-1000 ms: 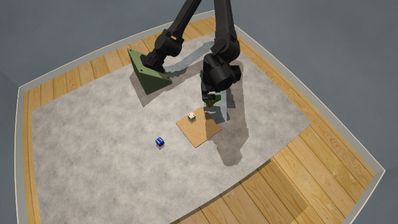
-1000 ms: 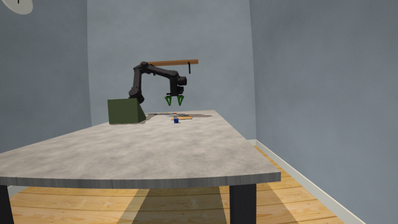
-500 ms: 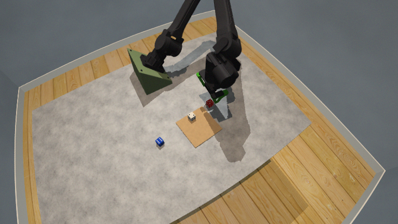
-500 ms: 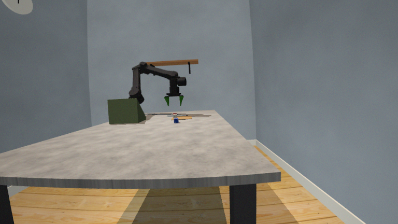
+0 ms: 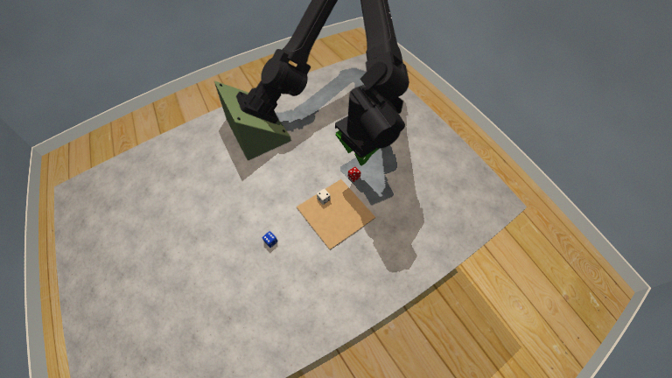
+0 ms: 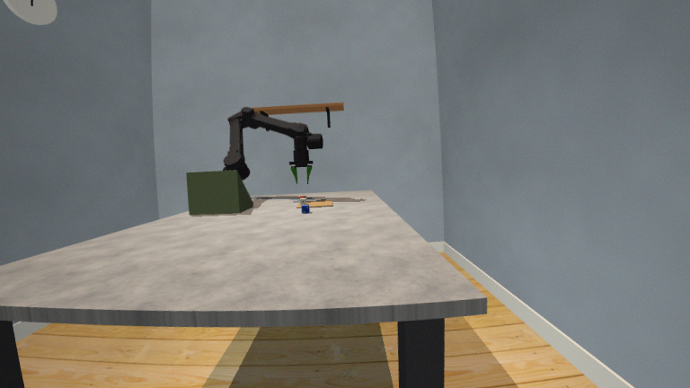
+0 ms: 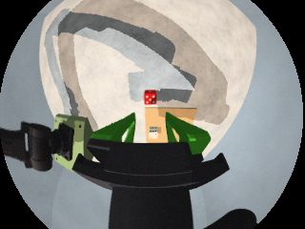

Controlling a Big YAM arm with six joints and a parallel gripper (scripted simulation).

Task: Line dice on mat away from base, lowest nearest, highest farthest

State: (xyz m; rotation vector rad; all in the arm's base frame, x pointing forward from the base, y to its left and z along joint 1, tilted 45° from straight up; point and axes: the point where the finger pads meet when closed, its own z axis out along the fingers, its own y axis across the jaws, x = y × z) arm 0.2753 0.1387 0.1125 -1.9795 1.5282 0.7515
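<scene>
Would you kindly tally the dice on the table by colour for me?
Red die, off the mat: 1
White die, on the mat: 1
Blue die, off the mat: 1
Total: 3 dice
</scene>
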